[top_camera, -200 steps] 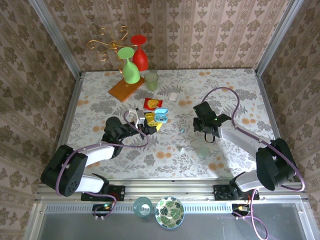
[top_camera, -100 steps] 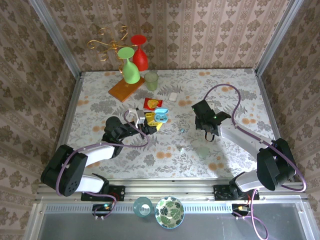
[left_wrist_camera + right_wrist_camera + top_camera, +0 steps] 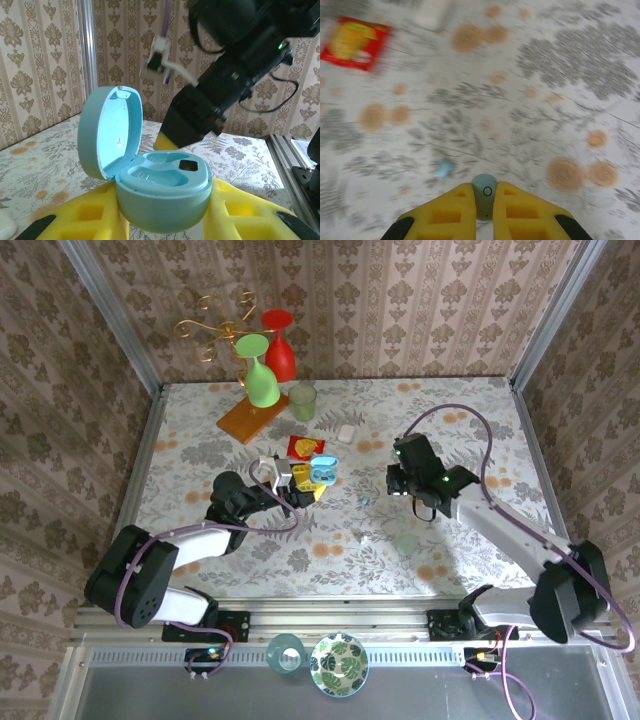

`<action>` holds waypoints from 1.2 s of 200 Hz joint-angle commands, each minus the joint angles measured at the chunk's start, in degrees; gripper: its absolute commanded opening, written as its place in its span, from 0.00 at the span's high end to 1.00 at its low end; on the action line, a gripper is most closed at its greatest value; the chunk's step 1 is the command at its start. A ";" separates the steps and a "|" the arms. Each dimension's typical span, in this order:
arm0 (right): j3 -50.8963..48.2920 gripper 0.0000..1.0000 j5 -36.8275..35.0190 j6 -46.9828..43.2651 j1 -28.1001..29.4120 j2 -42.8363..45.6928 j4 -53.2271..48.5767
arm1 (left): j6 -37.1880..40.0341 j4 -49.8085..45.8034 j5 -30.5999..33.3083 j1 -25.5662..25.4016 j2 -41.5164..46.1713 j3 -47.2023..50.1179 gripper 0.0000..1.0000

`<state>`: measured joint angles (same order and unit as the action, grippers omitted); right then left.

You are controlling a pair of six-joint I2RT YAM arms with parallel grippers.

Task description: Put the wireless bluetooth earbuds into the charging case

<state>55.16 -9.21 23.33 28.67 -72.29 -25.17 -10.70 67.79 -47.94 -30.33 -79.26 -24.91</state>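
One earbud (image 3: 484, 191) is pinched between the closed fingers of the right gripper (image 3: 484, 206), above the table (image 3: 570, 75). The second earbud (image 3: 442, 167) lies loose on the table below it. The charging case (image 3: 162, 192) is clamped in the left gripper (image 3: 162, 226), with its lid (image 3: 107, 132) raised and both sockets apparently unfilled.

Hazards:
- The held earbud is gripped on a small rounded area and may rotate or slip out during transfer.
- A wrongly oriented bud will not seat.
- Downward pressure may tilt the case or push it out of the left fingers.
- The raised lid may obstruct the approach.
- A low pass may knock the loose earbud away.
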 commanded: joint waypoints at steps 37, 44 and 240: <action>-5.39 0.90 28.70 -12.47 1.28 11.33 18.41 | -1.31 3.85 -2.36 -0.35 -1.04 -2.13 0.74; -5.25 0.90 30.18 -12.90 1.58 11.78 19.36 | -1.44 3.86 -2.49 -0.30 -1.04 -2.21 0.75; 1.46 0.89 32.51 -21.63 7.37 2.86 19.31 | -2.27 4.63 -3.31 -1.05 -0.89 -2.16 0.75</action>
<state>55.53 24.14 3.97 35.57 -69.49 -5.37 -12.05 69.91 -50.54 -31.14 -80.20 -25.65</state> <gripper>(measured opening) 0.106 0.342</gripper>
